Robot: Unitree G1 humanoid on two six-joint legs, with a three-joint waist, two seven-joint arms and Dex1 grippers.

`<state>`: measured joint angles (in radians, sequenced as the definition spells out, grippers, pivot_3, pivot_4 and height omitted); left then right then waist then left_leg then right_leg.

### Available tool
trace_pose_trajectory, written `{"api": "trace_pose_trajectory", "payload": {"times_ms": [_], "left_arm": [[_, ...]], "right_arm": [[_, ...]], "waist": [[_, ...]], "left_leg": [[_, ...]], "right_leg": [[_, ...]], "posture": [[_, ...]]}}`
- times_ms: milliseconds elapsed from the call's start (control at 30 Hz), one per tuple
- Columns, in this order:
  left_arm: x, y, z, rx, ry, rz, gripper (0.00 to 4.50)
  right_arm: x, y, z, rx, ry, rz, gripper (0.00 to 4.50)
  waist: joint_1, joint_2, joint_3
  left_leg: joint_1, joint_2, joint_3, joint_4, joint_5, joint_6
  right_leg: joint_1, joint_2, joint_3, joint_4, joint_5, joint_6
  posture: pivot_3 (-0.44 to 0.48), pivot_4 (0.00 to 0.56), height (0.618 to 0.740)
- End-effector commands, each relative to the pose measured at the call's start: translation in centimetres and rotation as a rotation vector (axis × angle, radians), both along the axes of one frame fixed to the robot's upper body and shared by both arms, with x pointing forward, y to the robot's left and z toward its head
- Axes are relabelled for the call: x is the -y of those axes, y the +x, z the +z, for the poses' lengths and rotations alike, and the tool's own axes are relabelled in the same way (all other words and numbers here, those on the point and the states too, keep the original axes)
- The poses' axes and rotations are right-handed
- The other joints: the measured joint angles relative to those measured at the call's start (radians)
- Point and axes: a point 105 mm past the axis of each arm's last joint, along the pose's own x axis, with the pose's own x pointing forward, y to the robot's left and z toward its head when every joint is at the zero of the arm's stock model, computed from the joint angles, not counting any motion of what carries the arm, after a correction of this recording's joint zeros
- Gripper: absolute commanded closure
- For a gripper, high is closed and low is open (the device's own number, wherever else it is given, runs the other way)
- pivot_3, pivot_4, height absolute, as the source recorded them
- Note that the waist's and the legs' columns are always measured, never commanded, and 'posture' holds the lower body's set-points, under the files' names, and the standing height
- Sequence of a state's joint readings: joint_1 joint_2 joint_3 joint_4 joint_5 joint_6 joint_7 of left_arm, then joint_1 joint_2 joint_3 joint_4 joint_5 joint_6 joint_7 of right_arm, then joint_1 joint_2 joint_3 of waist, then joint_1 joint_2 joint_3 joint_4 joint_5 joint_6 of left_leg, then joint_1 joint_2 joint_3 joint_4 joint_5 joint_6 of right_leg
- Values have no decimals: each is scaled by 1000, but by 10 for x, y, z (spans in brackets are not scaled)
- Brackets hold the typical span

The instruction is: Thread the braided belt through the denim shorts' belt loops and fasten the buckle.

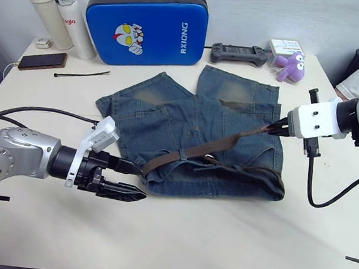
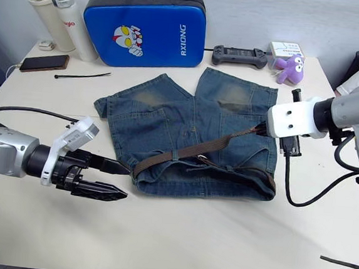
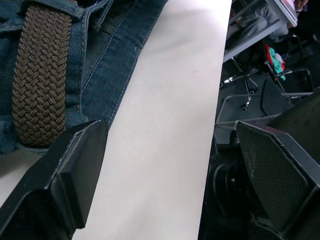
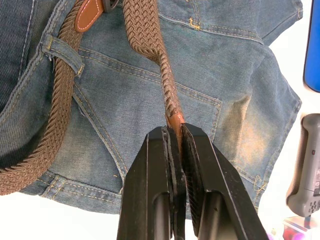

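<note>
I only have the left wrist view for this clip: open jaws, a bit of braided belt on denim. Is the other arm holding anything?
Observer: Yes. The right gripper has its jaws shut on the tan tip of the braided belt, near the right edge of the denim shorts.
Operator: Is the belt through any loop?
Observer: In the right wrist view it passes under one belt loop.
Operator: Where's my left arm overall?
Observer: The left gripper is at the waistband's left end, holding nothing.
</note>
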<state>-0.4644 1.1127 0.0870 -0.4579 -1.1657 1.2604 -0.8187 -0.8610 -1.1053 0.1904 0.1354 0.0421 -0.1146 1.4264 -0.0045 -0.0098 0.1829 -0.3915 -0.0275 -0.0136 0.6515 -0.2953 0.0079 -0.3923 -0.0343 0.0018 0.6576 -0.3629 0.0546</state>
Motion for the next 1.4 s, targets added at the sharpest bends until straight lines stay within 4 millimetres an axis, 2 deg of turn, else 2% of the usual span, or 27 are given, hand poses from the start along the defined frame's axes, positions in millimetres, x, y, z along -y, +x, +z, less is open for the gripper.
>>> {"api": "trace_pose_trajectory", "payload": {"times_ms": [33, 233, 300, 400, 500, 567, 667, 900, 1000, 1100, 1300, 1367, 1400], "left_arm": [[6, 7, 13, 77, -47, -28, 25], [25, 46, 40, 301, -171, 48, 25], [37, 61, 45, 434, -147, 72, 25], [69, 75, 50, 585, -148, 73, 25], [100, 78, 42, 695, -94, 27, 25], [112, 82, 32, 754, -29, 12, 25], [121, 89, 18, 783, 33, 12, 25], [140, 111, 13, 795, 30, 99, 25], [149, 110, 10, 772, 19, 89, 25], [153, 108, 4, 771, 34, 70, 842], [156, 109, 6, 766, 10, 80, 3478], [158, 113, 9, 766, 0, 96, 4218], [158, 114, 10, 763, -6, 103, 4430]], "right_arm": [[-11, -12, 13, 12, 47, 45, 4500], [-26, -20, 11, -23, 111, 71, 4500], [-28, -22, 11, -42, 134, 65, 4500], [-32, -20, 12, -68, 184, 7, 4500], [-32, -17, 11, -98, 211, -57, 4500], [-33, -17, 11, -102, 219, -64, 4500], [-36, -18, 12, -101, 223, -61, 4500], [-38, -18, 15, -91, 231, -60, 4500], [-39, -21, 15, -98, 234, -56, 4500], [-40, -22, 16, -100, 243, -58, 4500], [-41, -24, 15, -109, 252, -63, 4500], [-41, -24, 15, -116, 255, -65, 4500], [-41, -25, 14, -121, 257, -66, 4500]], "waist": [[1, 0, 0], [4, 0, 0], [4, 0, 0], [6, 0, 0], [7, 0, 0], [4, 0, 0], [2, 0, 0], [9, 0, 0], [10, 0, 0], [10, 0, 0], [11, 0, 0], [12, 0, 0], [13, 0, 0]], "left_leg": [[0, 0, 0, 0, 0, 0], [-1, 0, 0, 4, 0, 0], [-2, 0, 0, 5, -1, 1], [-3, 0, 0, 7, -1, 1], [-6, 0, -1, 10, -1, 2], [-7, 0, -1, 11, -1, 2], [-7, 1, 0, 11, -1, 1], [-8, 2, 0, 13, -1, 1], [-8, 2, 0, 14, -1, 1], [-9, 2, 0, 14, -1, 1], [-9, 2, 0, 14, -1, 1], [-9, 2, 0, 15, -1, 1], [-9, 2, 0, 15, -1, 1]], "right_leg": [[0, 0, 0, 0, 0, 0], [0, 0, 0, 2, 0, 0], [0, 1, 0, 2, 0, 0], [0, 1, 0, 2, 0, 0], [-1, 2, 0, 5, 1, 1], [-2, 2, 0, 5, 1, 2], [-3, 3, 1, 5, 1, 2], [-3, 3, 1, 5, 1, 2], [-4, 3, 1, 6, 1, 2], [-4, 3, 1, 7, 1, 2], [-4, 3, 1, 7, 1, 2], [-4, 3, 1, 7, 1, 2], [-4, 3, 1, 7, 1, 2]], "posture": [[0, 150, 740], [0, 150, 740], [0, 150, 740], [0, 150, 740], [0, 150, 740], [0, 150, 740], [0, 150, 740], [0, 150, 740], [0, 150, 740], [0, 150, 740], [0, 150, 740], [0, 150, 740], [0, 150, 740]]}}
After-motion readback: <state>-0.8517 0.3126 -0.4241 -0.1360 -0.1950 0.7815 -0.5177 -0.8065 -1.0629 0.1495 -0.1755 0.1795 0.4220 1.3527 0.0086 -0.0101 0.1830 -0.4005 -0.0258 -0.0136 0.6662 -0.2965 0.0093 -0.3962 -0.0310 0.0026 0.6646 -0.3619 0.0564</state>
